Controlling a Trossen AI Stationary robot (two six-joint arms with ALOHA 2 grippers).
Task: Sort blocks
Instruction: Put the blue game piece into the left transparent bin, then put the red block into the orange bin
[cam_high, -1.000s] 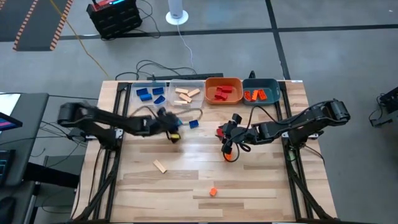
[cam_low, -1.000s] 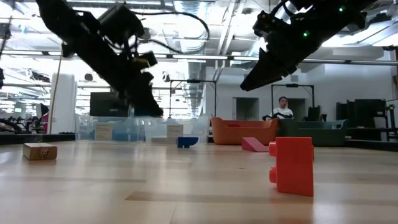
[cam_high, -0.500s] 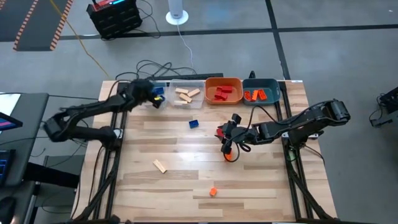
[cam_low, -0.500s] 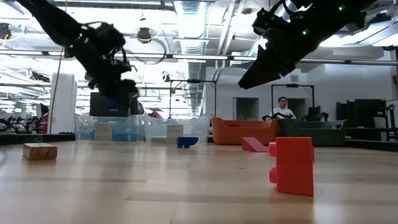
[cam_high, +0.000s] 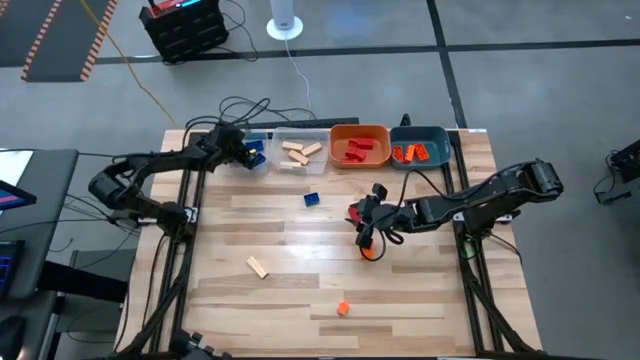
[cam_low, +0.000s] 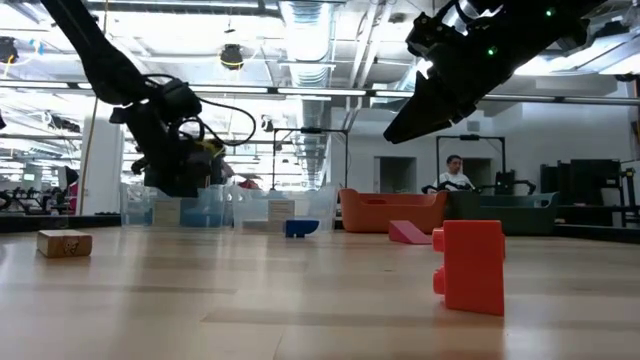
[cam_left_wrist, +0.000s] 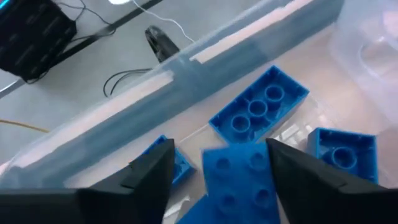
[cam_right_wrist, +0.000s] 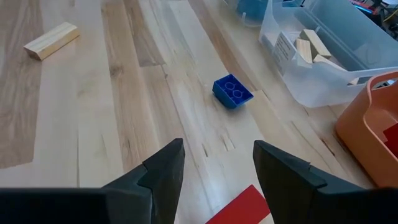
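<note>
The blue blocks (cam_left_wrist: 260, 107) lie in the clear bin (cam_high: 247, 139) directly under the left gripper (cam_high: 243, 152), which half a second ago was only arriving at that bin's edge and a full second ago hung out over the middle of the table; the arm behind it has folded back toward the table's left edge. In the left wrist view its fingers (cam_left_wrist: 149, 171) stand apart, with a blue studded block (cam_left_wrist: 239, 177) showing between them, though whether they touch it cannot be told. No brand or readable writing shows on the blocks or bins; a pale label on the tan-block bin (cam_right_wrist: 320, 43) is too small to read. The right gripper (cam_high: 367, 215) has not shifted across the three moments: it hovers above the table with its fingers (cam_right_wrist: 163, 171) spread and nothing between them, a red block (cam_right_wrist: 239, 205) just below them on the wood. Ahead of it a single blue block (cam_right_wrist: 232, 91) sits on the table, and farther off a tan block (cam_right_wrist: 51, 40) lies apart; an orange block (cam_high: 343, 308) rests near the table's front, well away from both grippers. Beyond the right gripper stand the orange bin (cam_high: 360, 146) with red pieces and the teal bin (cam_high: 420, 145) with orange ones.
</note>
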